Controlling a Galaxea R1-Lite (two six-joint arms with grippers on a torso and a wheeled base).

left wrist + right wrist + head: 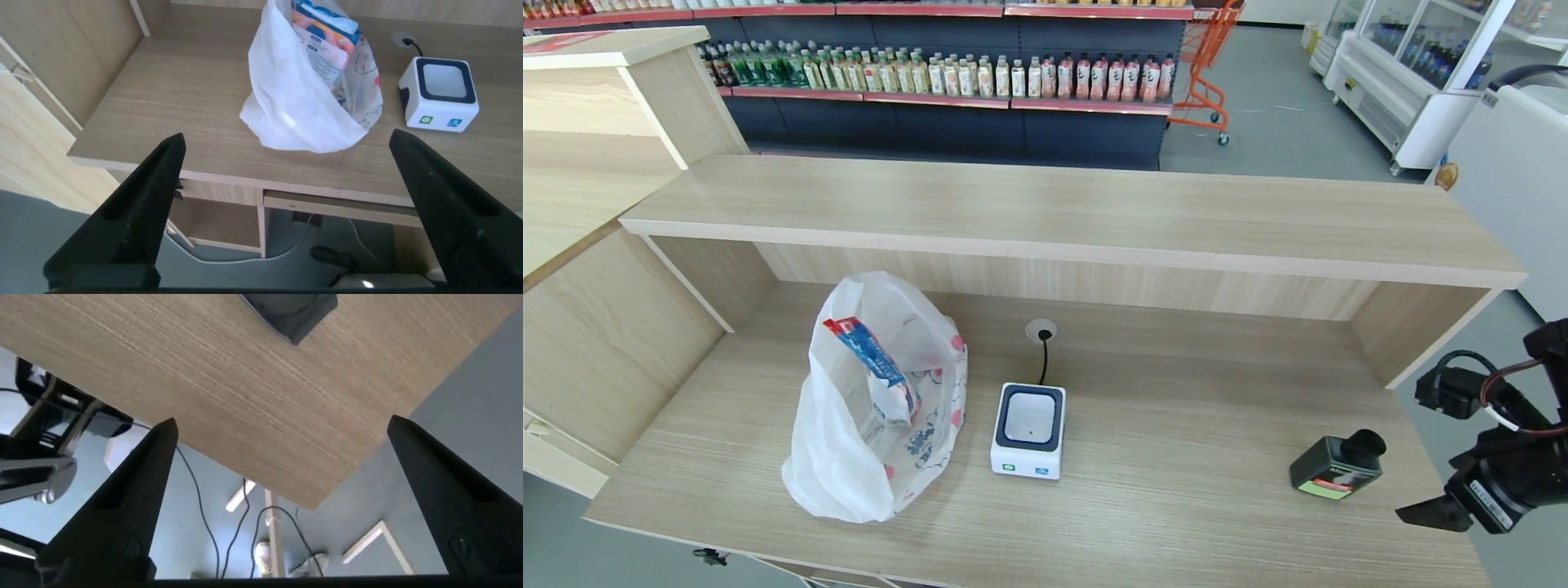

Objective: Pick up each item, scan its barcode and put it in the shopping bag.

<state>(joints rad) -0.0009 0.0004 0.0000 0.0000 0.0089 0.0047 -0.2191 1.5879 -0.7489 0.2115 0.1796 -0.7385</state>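
Dark bottle (1335, 472), lying on surface (1176, 506) w/ cap twd 2 o'clock, sits nr right gripper (282, 425) at its 10 o'clock, jaws spread, empty; left gripper (288, 137) well apart, likewise spread.

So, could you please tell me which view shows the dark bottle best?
The head view: the dark bottle shows whole on the counter, toward the right. The right wrist view catches just part of it.
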